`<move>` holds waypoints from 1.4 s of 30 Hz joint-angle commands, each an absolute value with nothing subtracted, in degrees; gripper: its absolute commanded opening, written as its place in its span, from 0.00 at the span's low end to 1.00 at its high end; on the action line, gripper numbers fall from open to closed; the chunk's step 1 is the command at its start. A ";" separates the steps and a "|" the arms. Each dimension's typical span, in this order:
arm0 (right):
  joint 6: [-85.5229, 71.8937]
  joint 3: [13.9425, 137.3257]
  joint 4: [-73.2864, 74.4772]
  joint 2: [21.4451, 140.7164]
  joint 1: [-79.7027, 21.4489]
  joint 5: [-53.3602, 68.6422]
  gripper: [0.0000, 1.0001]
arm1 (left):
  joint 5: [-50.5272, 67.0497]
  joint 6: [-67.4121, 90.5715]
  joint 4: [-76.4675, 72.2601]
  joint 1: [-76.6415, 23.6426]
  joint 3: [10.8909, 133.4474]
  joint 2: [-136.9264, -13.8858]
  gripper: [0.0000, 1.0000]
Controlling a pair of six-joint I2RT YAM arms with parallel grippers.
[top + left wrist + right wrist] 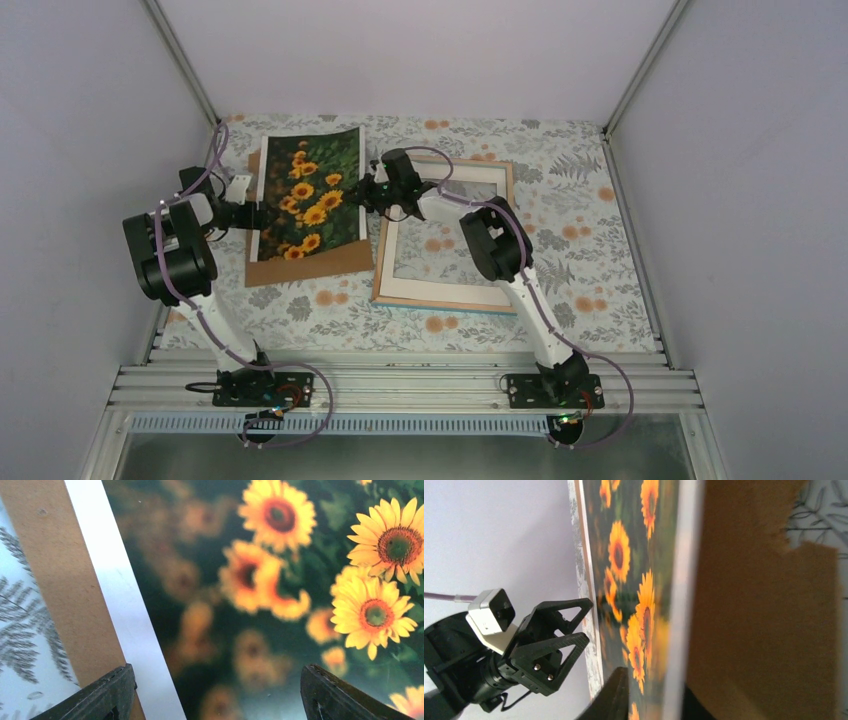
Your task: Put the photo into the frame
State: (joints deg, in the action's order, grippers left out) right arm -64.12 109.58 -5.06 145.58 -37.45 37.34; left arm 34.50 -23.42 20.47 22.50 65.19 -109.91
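- The large rectangular paper photo [318, 172] of orange-yellow sunflowers on a dark green ground lies picture side up on the far left part of the table. Its long axis runs from near to far, leaning slightly to the right at the far end. A white strip runs down its left edge.
- The right gripper [366, 196] is at the photo's right edge. One dark finger stands on each side of that edge and the two are close together. Whether they already pinch the paper I cannot tell.
- The left gripper [216, 690] hovers over the photo's left edge with its two black fingertips spread wide apart and nothing between them.
- A plain brown rectangular backing board [310, 268] lies under the photo. It shows along the left side and as a broad band at the near end.
- The thin rectangular wooden frame [430, 294] lies flat just right of the board, pale side up, with a teal line along its near edge. Its long axis also runs near to far, and the cloth shows through its opening.
- The left arm [185, 255] rises from its base and folds high at the table's left edge, with its forearm reaching right.
- The right arm [495, 240] leans far and left across the frame.
- A pale tablecloth [590, 260] printed with grey-green ferns and orange blossoms covers the table.
- Plain pale walls [400, 50] close three sides.
- Grooved metal rails [400, 385] run along the near edge.
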 commanded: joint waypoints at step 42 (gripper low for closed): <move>-72.97 80.52 -16.10 97.10 -14.07 56.08 0.04 | 11.81 -46.09 38.78 -23.97 78.50 -66.65 1.00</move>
